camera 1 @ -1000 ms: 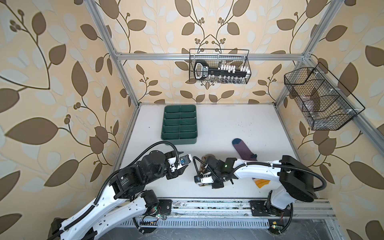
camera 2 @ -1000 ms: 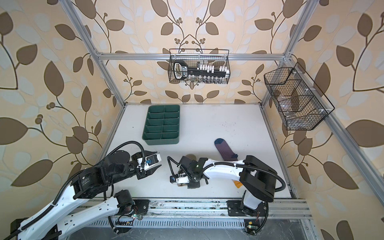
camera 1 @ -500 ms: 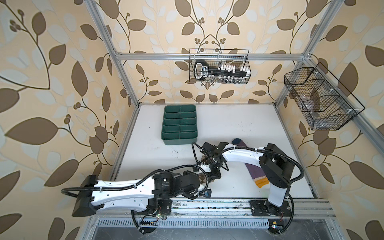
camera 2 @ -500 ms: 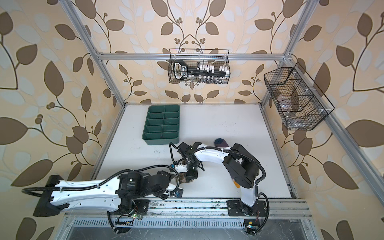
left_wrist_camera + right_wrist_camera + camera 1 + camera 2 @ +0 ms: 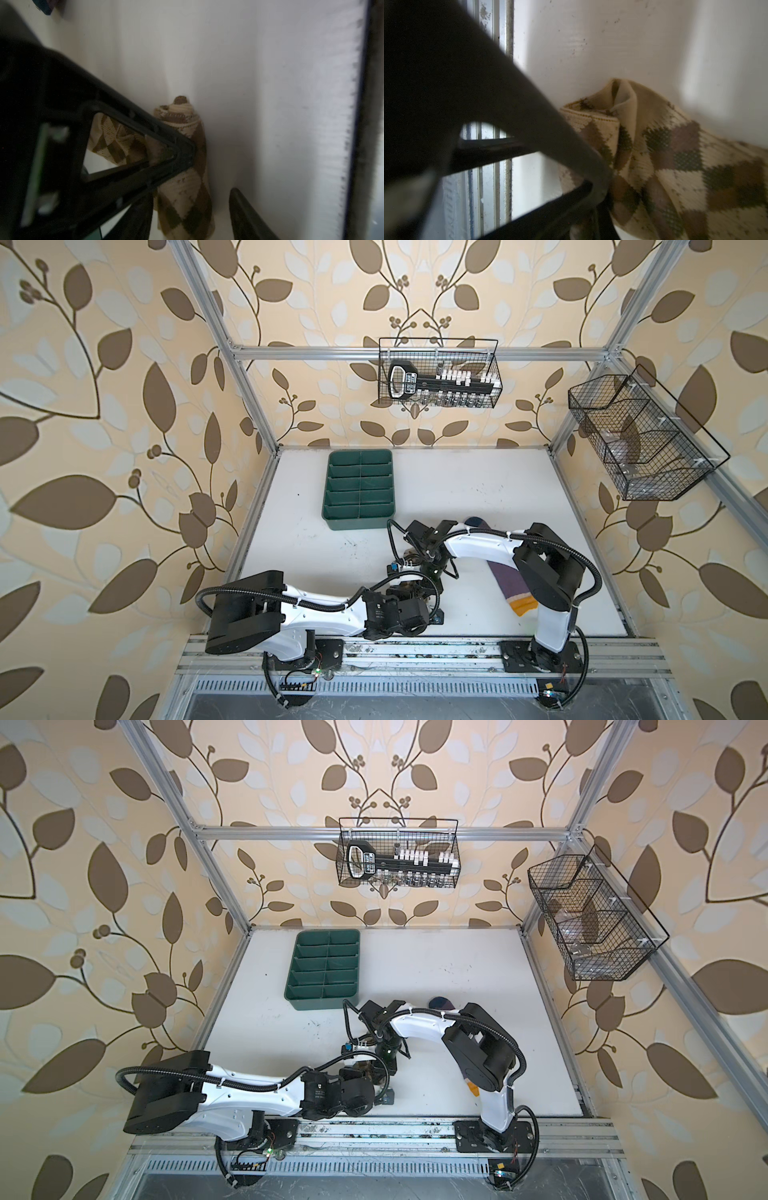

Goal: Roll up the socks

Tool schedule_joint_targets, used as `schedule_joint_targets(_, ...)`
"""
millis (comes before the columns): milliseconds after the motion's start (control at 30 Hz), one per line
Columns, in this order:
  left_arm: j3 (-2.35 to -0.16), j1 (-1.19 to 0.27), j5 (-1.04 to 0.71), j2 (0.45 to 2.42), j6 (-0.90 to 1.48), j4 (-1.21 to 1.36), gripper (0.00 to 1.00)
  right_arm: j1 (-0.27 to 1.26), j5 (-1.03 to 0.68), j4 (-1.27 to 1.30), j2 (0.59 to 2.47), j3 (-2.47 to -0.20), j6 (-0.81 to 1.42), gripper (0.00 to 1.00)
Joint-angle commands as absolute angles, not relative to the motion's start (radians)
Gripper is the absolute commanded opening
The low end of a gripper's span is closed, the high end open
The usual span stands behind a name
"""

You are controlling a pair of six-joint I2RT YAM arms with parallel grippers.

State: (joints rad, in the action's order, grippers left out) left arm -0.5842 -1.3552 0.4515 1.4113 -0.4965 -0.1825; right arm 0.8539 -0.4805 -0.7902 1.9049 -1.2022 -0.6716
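Observation:
The tan argyle sock (image 5: 182, 116) is partly rolled and lies near the table's front middle. In both top views the arms hide nearly all of it; a brown scrap of the tan sock (image 5: 364, 1064) shows. My left gripper (image 5: 192, 195) is open and straddles the roll, one finger (image 5: 245, 216) clear of it. My right gripper (image 5: 602, 207) is shut on the tan sock's (image 5: 675, 166) fabric, pointing down from behind. The purple sock (image 5: 508, 585) lies flat under the right arm, with its blue toe (image 5: 478, 522) far and its orange cuff (image 5: 522, 605) near. The left gripper (image 5: 405, 589) and right gripper (image 5: 424, 578) meet.
A green divided tray (image 5: 359, 489) stands at the back left of the white table (image 5: 478, 489). Wire baskets hang on the back wall (image 5: 438, 379) and on the right wall (image 5: 640, 439). The metal rail (image 5: 415, 649) runs along the front edge, close in front of my left arm.
My left arm came down from a raised pose at the left and stretched along the front edge, bringing its gripper around the tan sock. My right arm folded its elbow back, keeping its gripper on the sock.

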Motion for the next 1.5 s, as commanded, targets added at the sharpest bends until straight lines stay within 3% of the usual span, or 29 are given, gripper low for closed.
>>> schedule_joint_targets(0, -0.585, -1.356, 0.523, 1.431, -0.461, -0.099, 0.46, 0.845, -0.461, -0.783, 1.915, -1.156, -0.699, 0.13)
schedule_joint_targets(200, -0.624, -1.335, 0.485, 1.472, -0.439, -0.151, 0.12, 0.82, -0.488, -0.743, 1.864, -1.135, -0.656, 0.15)
schedule_joint_targets(367, -0.667, -1.264, 0.33, 1.43, -0.408, -0.269, 0.0, 0.798, -0.444, -0.623, 1.748, -1.072, -0.572, 0.26)
schedule_joint_targets(567, -0.769, -1.133, 0.003, 1.422, -0.453, -0.493, 0.0, 0.675, -0.31, -0.409, 1.503, -0.938, -0.352, 0.46)
schedule_joint_targets(900, -1.006, -0.926, -0.357, 1.687, -0.476, -0.729, 0.02, 0.522, 0.133, -0.037, 0.875, -0.657, -0.103, 0.5)
schedule_joint_targets(1000, -1.089, -0.882, -0.417, 1.769, -0.486, -0.8, 0.02, 0.524, 0.071, -0.012, 0.712, -0.59, -0.152, 0.49)
schedule_joint_targets(1100, -1.158, -0.847, -0.473, 1.833, -0.492, -0.856, 0.03, 0.529, -0.144, -0.035, 0.613, -0.534, -0.294, 0.44)
schedule_joint_targets(1200, -1.219, -0.816, -0.498, 1.899, -0.482, -0.909, 0.05, 0.644, -0.163, -0.154, 0.609, -0.541, -0.443, 0.42)
schedule_joint_targets(1367, -1.262, -0.785, -0.538, 1.97, -0.467, -0.93, 0.08, 1.016, 0.121, -0.374, 0.772, -0.571, -0.725, 0.43)
schedule_joint_targets(1467, -1.268, -0.781, -0.546, 1.984, -0.466, -0.927, 0.08, 1.159, 0.276, -0.315, 0.884, -0.537, -0.78, 0.44)
